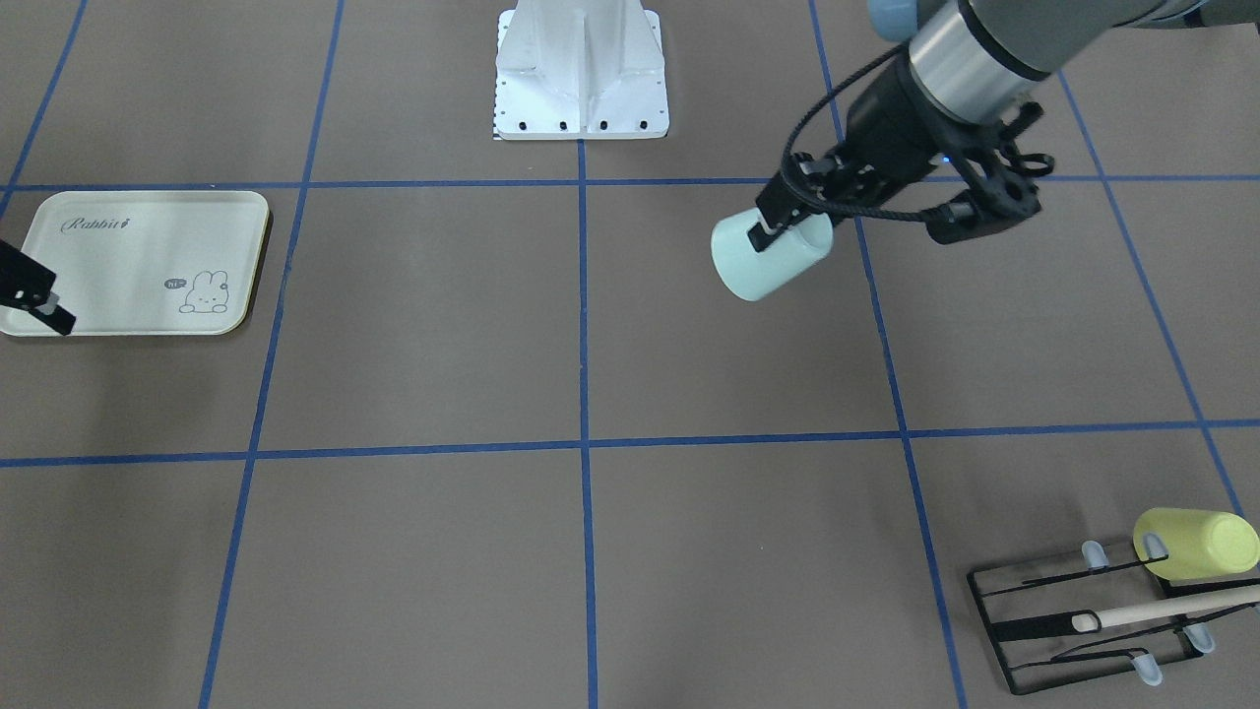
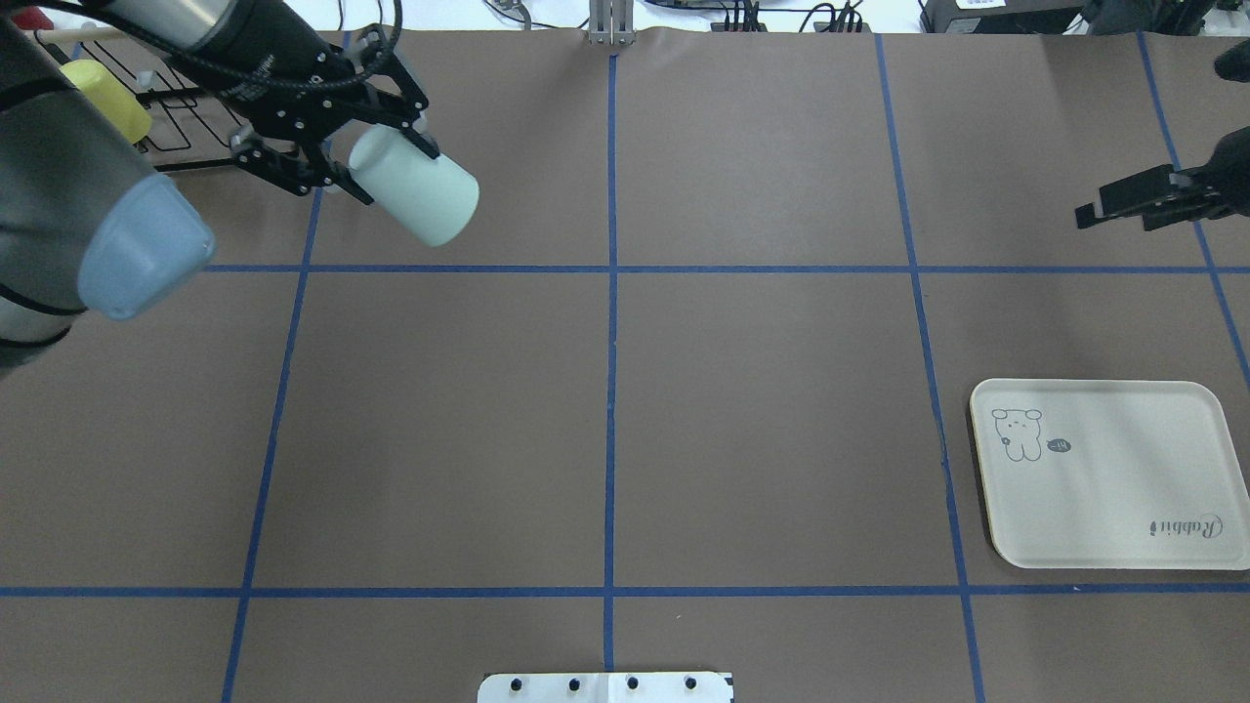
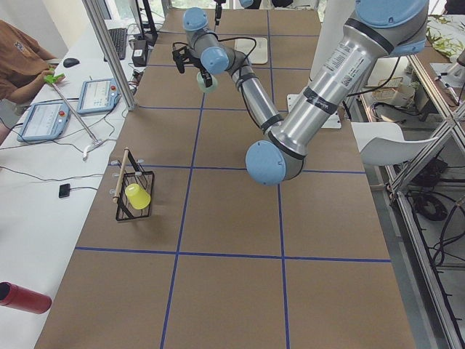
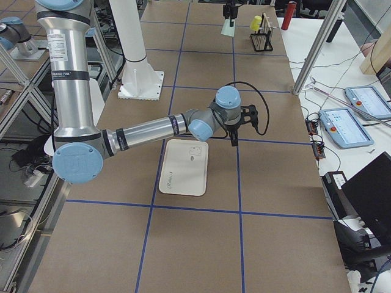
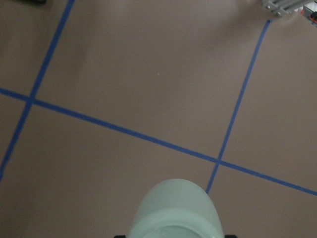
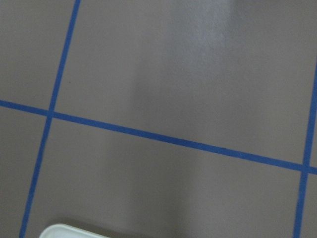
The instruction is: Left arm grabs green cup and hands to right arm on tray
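My left gripper [image 1: 778, 231] is shut on the pale mint-green cup [image 1: 773, 258] and holds it tilted in the air above the table, on my left far side. The cup also shows in the overhead view [image 2: 415, 187] and at the bottom of the left wrist view [image 5: 176, 210]. The cream Rabbit tray [image 1: 138, 261] lies flat and bare on my right side [image 2: 1113, 488]. My right gripper [image 2: 1086, 213] hovers beyond the tray's far edge, looks open and holds nothing. It is far from the cup.
A black wire rack [image 1: 1063, 620] with a wooden stick stands at the far left corner. A yellow cup [image 1: 1196, 542] lies on it. The robot's white base plate [image 1: 581, 74] is at the near middle. Blue tape lines cross the brown table.
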Tool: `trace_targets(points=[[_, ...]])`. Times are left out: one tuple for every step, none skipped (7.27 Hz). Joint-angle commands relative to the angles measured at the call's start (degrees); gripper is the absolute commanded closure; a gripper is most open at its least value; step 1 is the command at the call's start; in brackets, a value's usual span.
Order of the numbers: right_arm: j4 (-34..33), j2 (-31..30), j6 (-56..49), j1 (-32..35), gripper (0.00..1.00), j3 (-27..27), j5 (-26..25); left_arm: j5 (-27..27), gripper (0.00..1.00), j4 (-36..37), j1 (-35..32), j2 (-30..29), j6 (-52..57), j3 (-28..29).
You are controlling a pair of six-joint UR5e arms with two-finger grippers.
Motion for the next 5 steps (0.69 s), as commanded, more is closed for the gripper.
trace_targets(points=[[18.61,4.01,28.21,-7.3,0.01,-0.24,0.03,0.21,1.0,-20.51,4.18,0.21,-21.18,1.44],[25.39,5.08,35.99,-8.54,0.01,-0.42,0.3,0.21,1.0,-26.43,4.18,0.21,-27.61,1.98],[31.64,6.39,41.11,-10.29,0.01,-0.51,0.12,0.21,1.0,-31.62,4.18,0.21,-31.33,3.03],[36.4,8.58,48.13,-11.61,0.01,-0.51,0.04,0.38,1.0,-36.63,4.18,0.12,-38.68,3.12],[39.75,11.21,54.37,-12.5,0.01,-0.51,-0.14,2.04,1.0,-42.51,4.27,-0.05,-47.1,3.3]])
